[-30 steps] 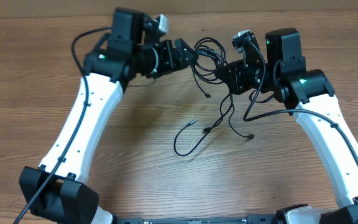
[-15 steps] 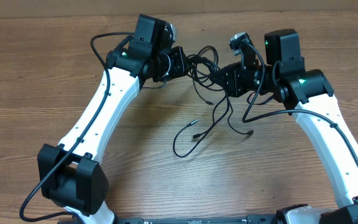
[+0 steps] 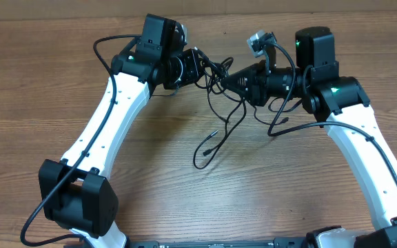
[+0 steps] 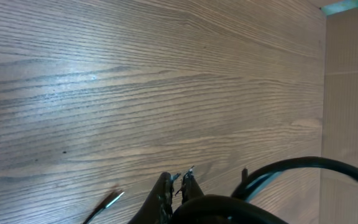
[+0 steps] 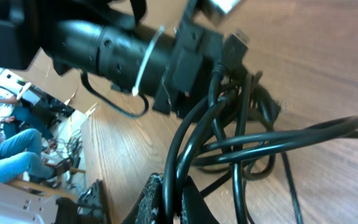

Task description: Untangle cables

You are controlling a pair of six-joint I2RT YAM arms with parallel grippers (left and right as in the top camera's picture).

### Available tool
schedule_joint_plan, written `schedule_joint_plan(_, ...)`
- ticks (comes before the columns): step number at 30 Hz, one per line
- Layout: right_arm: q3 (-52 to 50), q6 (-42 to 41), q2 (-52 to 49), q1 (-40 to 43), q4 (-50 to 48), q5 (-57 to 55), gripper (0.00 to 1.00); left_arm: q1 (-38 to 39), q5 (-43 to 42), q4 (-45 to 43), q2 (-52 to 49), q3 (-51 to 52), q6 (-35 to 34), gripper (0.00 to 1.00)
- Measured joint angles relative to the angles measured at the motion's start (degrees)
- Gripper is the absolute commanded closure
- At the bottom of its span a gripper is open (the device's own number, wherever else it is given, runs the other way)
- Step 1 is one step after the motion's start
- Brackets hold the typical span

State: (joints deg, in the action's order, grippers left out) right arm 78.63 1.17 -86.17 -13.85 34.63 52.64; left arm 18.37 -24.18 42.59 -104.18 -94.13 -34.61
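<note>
The right gripper (image 5: 171, 190) is pinched tight on the cables (image 3: 217, 70): in its wrist view several black cords rise from between the closed fingers. The left gripper (image 3: 200, 65) faces it from close by, fingers almost together. Cords run right up to its tip, so I judge it has hold of the tangle too, though its own wrist view shows no strand clearly in the pinch.

Beneath both grippers lies the table (image 3: 47, 83). The knot of loops sits in the short gap between the two grippers and seems lifted off the wood. Below the right gripper, toward the robot's base, loose strands (image 3: 200, 162) trail down onto the table. One of them ends in a small plug tip (image 3: 206, 147).

The step in hand, as I judge it, is working the knot open between two holds. The next move calls for letting go with the right gripper and watching whether the loops slide free or cinch down. If they tighten, the right gripper should retake a single strand near a free end.
</note>
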Motion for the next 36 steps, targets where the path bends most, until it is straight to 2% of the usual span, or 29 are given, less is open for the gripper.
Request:
schedule_joint_plan(7, -0.1, -5.0, 0.2, 0.0, -4.9, -7.8, 0.95, -1.1, -1.7, 0.1, -0.1, 0.0, 0.0, 0.96)
schedule_joint_plan(11, -0.1, -10.1, 0.7, -0.1, 0.5, -20.5, 0.92, -2.8, -4.4, -0.7, -0.4, 0.0, 0.0, 0.96)
schedule_joint_plan(12, -0.1, -10.8, 0.7, -0.1, 2.4, -23.0, 0.90, -3.2, -4.9, -0.9, -0.5, 0.0, 0.0, 0.96)
schedule_joint_plan(13, -0.1, -11.1, 0.7, -0.1, 3.6, -24.7, 0.82, -3.5, -5.2, -1.0, -0.5, 0.0, 0.0, 0.96)
schedule_joint_plan(15, -0.1, -12.3, 0.7, 0.0, 6.9, -30.5, 0.76, -5.4, -5.8, -1.4, -0.7, 0.0, 0.0, 0.96)
schedule_joint_plan(20, -0.1, -13.2, 0.7, 0.0, 13.4, -36.0, 0.75, -10.8, -9.8, -5.7, -1.1, 0.0, -1.1, 0.96)
schedule_joint_plan(21, -0.1, -13.2, 0.7, 0.0, 14.6, -36.6, 0.71, -11.8, -11.6, -7.8, -1.1, 0.0, -1.3, 0.96)
schedule_joint_plan(23, -0.1, -13.3, 0.5, 0.0, 16.3, -37.3, 0.54, -13.8, -15.7, -12.4, -1.1, 0.0, -1.6, 0.96)
schedule_joint_plan(25, -0.1, -13.9, 0.0, 0.0, 16.5, -37.4, 0.42, -15.2, -20.7, -16.8, -1.1, 0.0, -1.7, 0.96)
schedule_joint_plan(30, -0.1, -13.3, -1.3, 0.0, 11.5, -30.3, 0.28, -15.3, -32.3, -25.3, -1.1, 0.0, -2.3, 0.96)
schedule_joint_plan(36, -0.1, -12.0, -2.6, -1.2, 3.1, -21.0, 0.23, -13.4, -40.5, -34.6, -1.1, 0.0, -5.4, 0.96)
